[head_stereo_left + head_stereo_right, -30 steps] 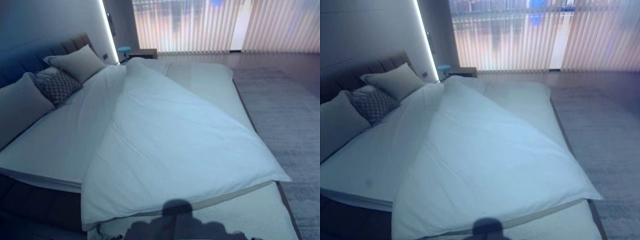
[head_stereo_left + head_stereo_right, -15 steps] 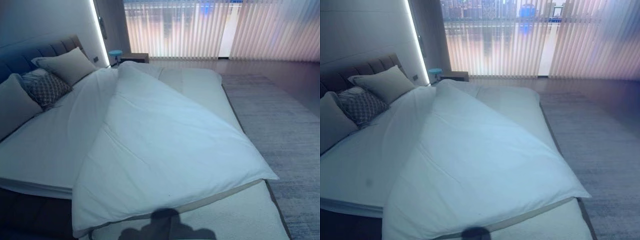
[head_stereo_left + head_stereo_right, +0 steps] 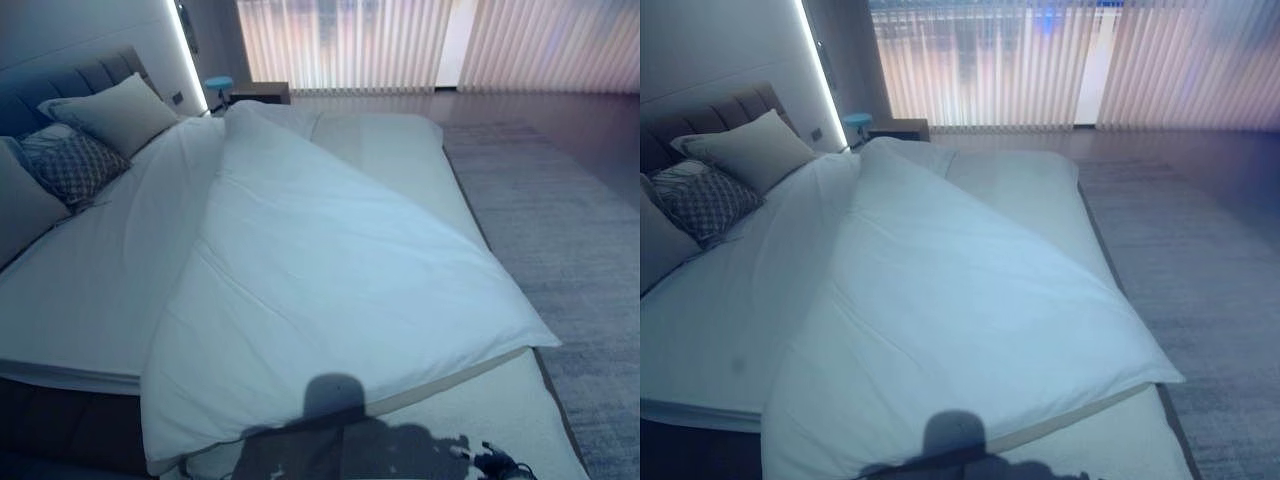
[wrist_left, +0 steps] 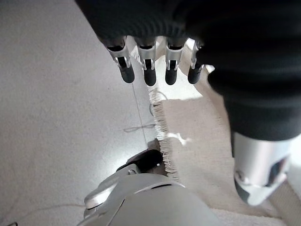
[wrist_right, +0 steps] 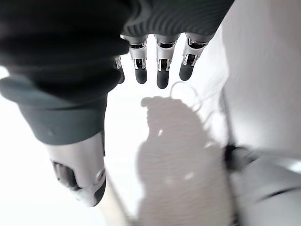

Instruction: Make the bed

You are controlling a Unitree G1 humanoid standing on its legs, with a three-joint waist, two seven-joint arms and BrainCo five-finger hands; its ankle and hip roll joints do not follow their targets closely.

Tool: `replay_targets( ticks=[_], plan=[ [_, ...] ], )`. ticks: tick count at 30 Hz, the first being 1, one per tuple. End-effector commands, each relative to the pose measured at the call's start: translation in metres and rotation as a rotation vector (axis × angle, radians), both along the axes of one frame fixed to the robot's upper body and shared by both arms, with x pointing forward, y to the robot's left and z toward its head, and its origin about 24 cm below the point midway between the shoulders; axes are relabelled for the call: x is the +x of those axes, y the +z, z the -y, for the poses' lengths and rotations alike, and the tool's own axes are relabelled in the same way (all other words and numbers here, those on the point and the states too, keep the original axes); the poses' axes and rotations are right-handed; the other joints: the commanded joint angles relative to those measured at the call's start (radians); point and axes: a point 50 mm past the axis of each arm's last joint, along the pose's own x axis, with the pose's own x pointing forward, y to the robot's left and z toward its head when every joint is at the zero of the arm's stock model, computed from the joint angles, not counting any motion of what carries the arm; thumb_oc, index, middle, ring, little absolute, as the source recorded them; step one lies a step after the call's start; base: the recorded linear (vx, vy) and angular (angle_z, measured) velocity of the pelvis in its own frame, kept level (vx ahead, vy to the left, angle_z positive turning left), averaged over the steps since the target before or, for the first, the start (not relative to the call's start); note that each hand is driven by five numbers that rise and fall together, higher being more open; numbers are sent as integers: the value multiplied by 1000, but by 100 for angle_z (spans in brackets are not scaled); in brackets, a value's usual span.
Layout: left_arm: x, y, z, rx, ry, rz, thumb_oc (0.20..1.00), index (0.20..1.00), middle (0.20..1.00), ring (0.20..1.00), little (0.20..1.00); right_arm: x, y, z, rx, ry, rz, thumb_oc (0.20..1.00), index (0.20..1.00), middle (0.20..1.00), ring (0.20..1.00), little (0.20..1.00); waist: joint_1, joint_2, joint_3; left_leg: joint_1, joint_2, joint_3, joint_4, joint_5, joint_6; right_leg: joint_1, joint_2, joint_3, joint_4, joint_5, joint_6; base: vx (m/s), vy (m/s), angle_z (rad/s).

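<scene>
**Bed unmade: duvet askew across the mattress, both hands empty**

Surroundings. A grey rug (image 3: 560,230) lies on the floor along the bed's foot side, running toward the window. Vertical blinds (image 3: 400,40) cover the window beyond the far head corner. A small dark nightstand (image 3: 258,93) stands by that corner, with a blue round object (image 3: 218,82) just beside it. A lit strip (image 3: 183,45) runs up the wall next to the padded headboard (image 3: 60,80). In the left wrist view, a fringed cloth edge (image 4: 162,136) shows above pale floor (image 4: 56,117).

Pillows at the head edge: a plain pale pillow (image 3: 110,112) toward the far side, a patterned cushion (image 3: 70,165) beside it and partly against it, and another plain pillow (image 3: 20,205) toward the near side.

Task thing. The white duvet (image 3: 330,290) lies on the bed (image 3: 400,160) at a slant, not squared to the edges. One corner (image 3: 545,342) points toward the near foot corner; another part hangs over the near edge by the foot. A strip of bare mattress shows along the foot edge and a wedge of it at the far foot corner. A white sheet (image 3: 90,280) is uncovered on the near side below the pillows. The duvet surface has a few soft creases.

Hands. Left hand (image 4: 150,66): fingers straight and relaxed, thumb apart, holding nothing, over the floor and cloth fringe. Right hand (image 5: 150,61): fingers likewise straight, thumb apart, holding nothing, over a white surface.
</scene>
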Motion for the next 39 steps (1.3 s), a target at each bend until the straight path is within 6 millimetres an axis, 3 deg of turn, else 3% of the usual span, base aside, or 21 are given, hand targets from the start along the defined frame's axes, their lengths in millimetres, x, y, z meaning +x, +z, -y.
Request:
replay_targets(
  ticks=[1, 2, 6, 9, 12, 13, 15, 16, 19, 20, 21, 22, 24, 25, 26, 28, 32, 33, 34, 35, 39],
  plan=[
    [35, 10, -3, 27, 33, 106, 1000, 1000, 1000, 1000, 1000, 59, 29, -5, 68, -147, 252, 1000, 1000, 1000, 1000, 1000, -15, -43, 52, -61, -54, -9, -2, 0, -18, -13, -60, -11, 24, 60, 72, -117, 27, -4],
    [47, 13, 3, 18, 34, 147, 1000, 1000, 1000, 1000, 1000, 83, 45, -6, 121, -234, 360, 1000, 1000, 1000, 1000, 1000, -11, -35, 77, -93, -56, -11, -2, 12, -19, -47, -63, -15, 31, 70, 72, -70, 26, -3],
    [67, 19, 15, -6, 43, 210, 1000, 1000, 1000, 1000, 1000, 127, 79, -13, 288, -453, 568, 1000, 1000, 1000, 1000, 1000, -2, -18, 119, -152, -60, -12, -2, 30, -23, -108, -69, -21, 37, 84, 73, -41, 17, 2],
    [72, 21, 20, -18, 50, 223, 1000, 1000, 1000, 1000, 1000, 143, 93, -21, 362, -520, 634, 1000, 1000, 1000, 1000, 1000, 4, -11, 135, -177, -61, -8, -2, 35, -24, -134, -74, -25, 37, 92, 76, 10, 12, 0],
    [81, 24, 26, -32, 59, 251, 1000, 1000, 1000, 1000, 1000, 176, 128, -20, 406, -585, 734, 1000, 1000, 1000, 1000, 1000, 16, 7, 168, -233, -60, -2, -2, 45, -27, -192, -77, -20, 35, 104, 81, 25, 22, -3],
    [81, 24, 26, -32, 59, 251, 1000, 1000, 1000, 1000, 1000, 176, 128, -20, 406, -585, 734, 1000, 1000, 1000, 1000, 1000, 16, 8, 168, -234, -60, -1, -2, 45, -27, -194, -77, -19, 35, 104, 81, 27, 4, -6],
    [86, 26, 32, -46, 44, 267, 1000, 1000, 1000, 1000, 1000, 195, 151, -16, 386, -592, 769, 1000, 1000, 1000, 1000, 1000, 25, 18, 195, -269, -61, -5, -2, 51, -26, -234, -77, -13, 37, 110, 82, 0, 0, 0],
    [87, 26, 32, -47, 44, 270, 1000, 1000, 1000, 1000, 1000, 196, 152, -16, 387, -592, 771, 1000, 1000, 1000, 1000, 1000, 26, 18, 194, -272, -60, -4, -2, 51, -25, -238, -77, -12, 39, 110, 82, 5, 2, -5],
    [93, 30, 39, -75, 44, 298, 1000, 1000, 1000, 1000, 1000, 214, 180, -5, 338, -587, 806, 1000, 1000, 1000, 1000, 1000, 40, 28, 222, -316, -60, -5, -2, 61, -26, -281, -77, -10, 46, 115, 80, 1, -10, -12],
    [97, 31, 44, -102, 46, 318, 1000, 1000, 1000, 1000, 1000, 223, 198, 0, 306, -568, 833, 1000, 1000, 1000, 1000, 1000, 46, 31, 239, -338, -60, -9, -2, 67, -27, -305, -76, -11, 45, 121, 80, -6, -5, -10],
    [97, 32, 45, -103, 46, 320, 1000, 1000, 1000, 1000, 1000, 223, 199, 0, 306, -568, 835, 1000, 1000, 1000, 1000, 1000, 47, 32, 238, -342, -59, -9, -2, 68, -27, -309, -76, -11, 46, 121, 80, -21, -25, -7],
    [102, 35, 51, -129, 37, 345, 1000, 1000, 1000, 1000, 1000, 234, 224, 8, 259, -545, 878, 1000, 1000, 1000, 1000, 1000, 57, 32, 254, -378, -61, -17, -2, 75, -29, -346, -71, -9, 43, 135, 82, 0, 0, 0],
    [103, 36, 54, -139, 26, 355, 1000, 1000, 1000, 1000, 1000, 236, 232, 14, 231, -537, 885, 1000, 1000, 1000, 1000, 1000, 61, 32, 258, -392, -63, -18, -2, 77, -29, -359, -69, -8, 41, 141, 81, 0, -16, -2],
    [105, 38, 58, -152, 22, 371, 1000, 1000, 1000, 1000, 1000, 241, 253, 22, 178, -524, 914, 1000, 1000, 1000, 1000, 1000, 70, 30, 269, -419, -61, -23, -2, 79, -31, -383, -65, -8, 39, 145, 82, -20, -27, -5],
    [106, 38, 58, -152, 22, 373, 1000, 1000, 1000, 1000, 1000, 242, 253, 22, 178, -523, 915, 1000, 1000, 1000, 1000, 1000, 70, 30, 268, -424, -61, -23, -2, 85, -30, -389, -65, -8, 39, 149, 81, -4, -34, -2],
    [111, 43, 65, -171, 4, 410, 1000, 1000, 1000, 1000, 1000, 247, 284, 35, 90, -498, 959, 1000, 1000, 1000, 1000, 1000, 83, 34, 286, -468, -62, -32, -2, 96, -31, -430, -61, -8, 38, 161, 81, -18, -12, 1],
    [121, 52, 72, -196, -16, 471, 1000, 1000, 1000, 1000, 1000, 249, 322, 49, -53, -448, 994, 1000, 1000, 1000, 1000, 1000, 92, 42, 315, -516, -66, -47, -2, 108, -37, -475, -60, -12, 37, 172, 82, -12, -10, -2],
    [121, 52, 73, -197, -16, 471, 1000, 1000, 1000, 1000, 1000, 249, 322, 49, -53, -448, 994, 931, 931, 931, 931, 931, 91, 43, 315, -518, -66, -47, -2, 108, -37, -477, -60, -12, 38, 173, 82, -30, -10, 7],
    [127, 58, 78, -221, -25, 509, 1000, 1000, 1000, 1000, 1000, 251, 339, 49, -63, -441, 1037, 442, 442, 442, 442, 442, 97, 47, 324, -538, -69, -50, -2, 113, -37, -492, -59, -14, 34, 179, 83, -22, -11, 7],
    [130, 61, 80, -234, -23, 528, 1000, 1000, 1000, 1000, 1000, 251, 345, 51, -74, -440, 1056, 200, 200, 200, 200, 200, 99, 48, 327, -547, -69, -53, -2, 116, -37, -499, -60, -14, 33, 182, 83, -22, -11, 8],
    [134, 69, 91, -313, -23, 566, 1000, 1000, 1000, 1000, 1000, 253, 362, 47, -50, -435, 1128, 200, 200, 200, 200, 200, 101, 51, 331, -563, -72, -59, -2, 119, -38, -511, -60, -16, 30, 186, 85, -3, 1, 7]
  ],
)
